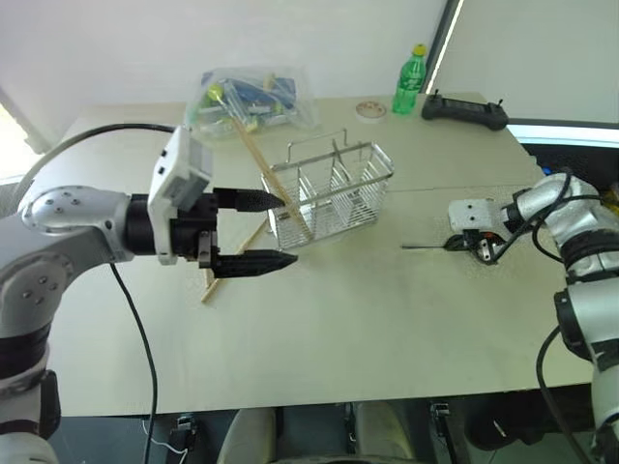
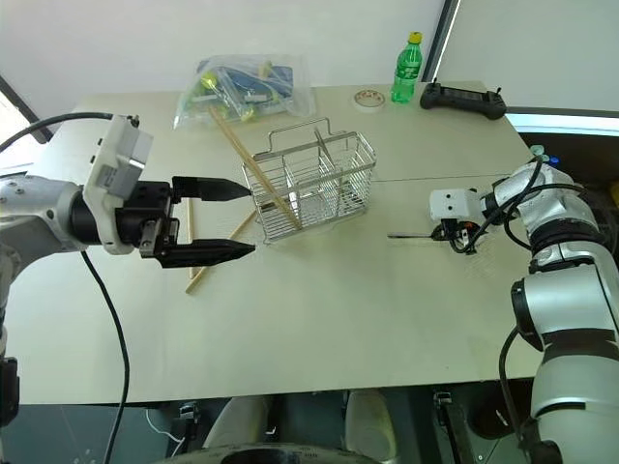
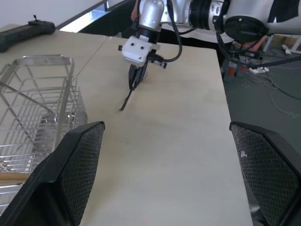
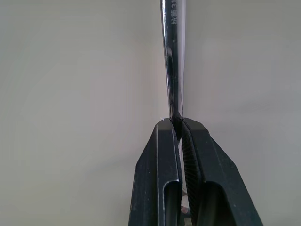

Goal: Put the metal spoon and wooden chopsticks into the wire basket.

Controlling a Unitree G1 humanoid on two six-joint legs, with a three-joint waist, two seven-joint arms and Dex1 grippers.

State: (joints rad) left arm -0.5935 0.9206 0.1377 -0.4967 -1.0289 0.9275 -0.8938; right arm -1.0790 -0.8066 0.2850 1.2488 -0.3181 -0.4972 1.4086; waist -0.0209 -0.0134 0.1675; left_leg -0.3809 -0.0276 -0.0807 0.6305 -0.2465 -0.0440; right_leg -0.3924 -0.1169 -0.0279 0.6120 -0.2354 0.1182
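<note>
The metal spoon (image 4: 172,56), pinched thinly by the right pincer (image 4: 178,123), could twist loose when lifted toward the wire basket (image 1: 329,193) at ten o'clock; left pincer (image 1: 259,230) spread.

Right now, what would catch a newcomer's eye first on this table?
The wire basket mid-table, with two chopsticks leaning in it and two more flat on the table beside it. The open left gripper hovers beside the basket, while the right gripper pinches the spoon against the tabletop.
</note>
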